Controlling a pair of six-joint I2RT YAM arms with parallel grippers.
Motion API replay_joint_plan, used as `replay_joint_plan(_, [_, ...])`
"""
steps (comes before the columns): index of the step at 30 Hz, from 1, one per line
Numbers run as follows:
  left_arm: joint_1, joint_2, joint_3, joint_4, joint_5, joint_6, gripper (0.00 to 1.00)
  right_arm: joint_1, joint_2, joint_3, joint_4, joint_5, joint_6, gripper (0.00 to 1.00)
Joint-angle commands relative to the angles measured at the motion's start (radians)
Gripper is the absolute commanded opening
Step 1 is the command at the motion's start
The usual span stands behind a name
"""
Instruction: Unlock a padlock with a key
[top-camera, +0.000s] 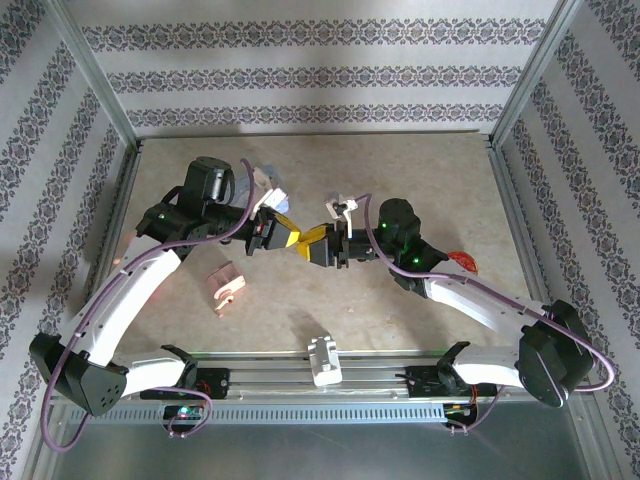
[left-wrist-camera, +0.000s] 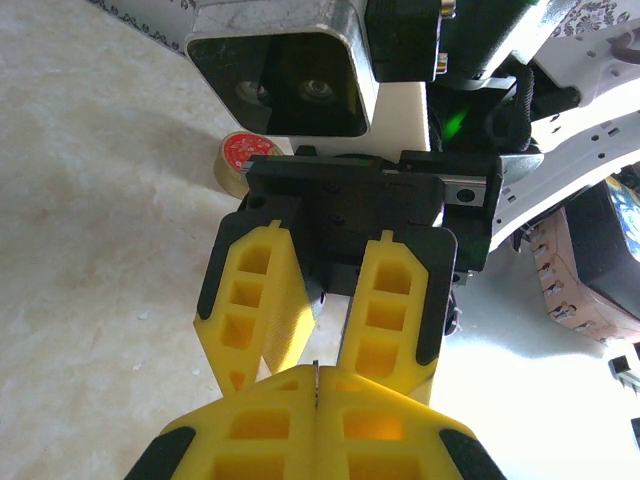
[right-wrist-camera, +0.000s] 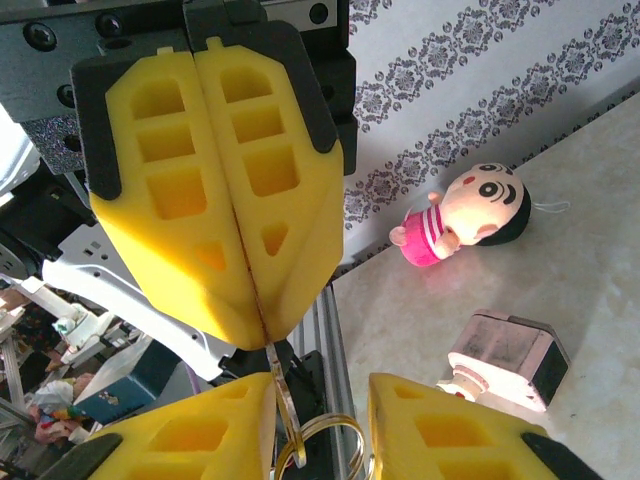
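White wallpaper (top-camera: 320, 75) banded with dark floral stripes. Flat tabletop (top-camera: 430, 180) mottled beige. Clip-like plastic object (top-camera: 226, 285) coloured pink; blocky piece (top-camera: 323, 360) white; small round tin (left-wrist-camera: 240, 160) topped red.

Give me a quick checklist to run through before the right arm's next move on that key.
1. The key pinched in the shut left gripper: ok.
2. The key ring between the fingers of the right gripper: ok.
3. Right gripper gripping something: not ok, its jaws stand apart.
4. The padlock located: cannot tell.
5. The pink clip and white block apart from both grippers: ok.
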Motion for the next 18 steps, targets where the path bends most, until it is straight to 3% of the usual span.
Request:
replay_joint_plan(1, [0.009, -0.022, 0.001, 0.009, -0.002, 0.014, 0.00, -0.014, -0.017, 0.013, 0.039, -0.019, 0.002, 0.29])
replay_joint_plan(15, [0.012, -0.019, 0.008, 0.005, -0.019, 0.021, 0.00, -0.035, -0.052, -0.013, 0.039, -0.024, 0.009, 0.25])
replay_joint_plan(18, [0.012, -0.017, 0.005, 0.027, -0.009, 0.005, 0.00, -0.042, -0.060, -0.019, 0.039, -0.029, 0.009, 0.20])
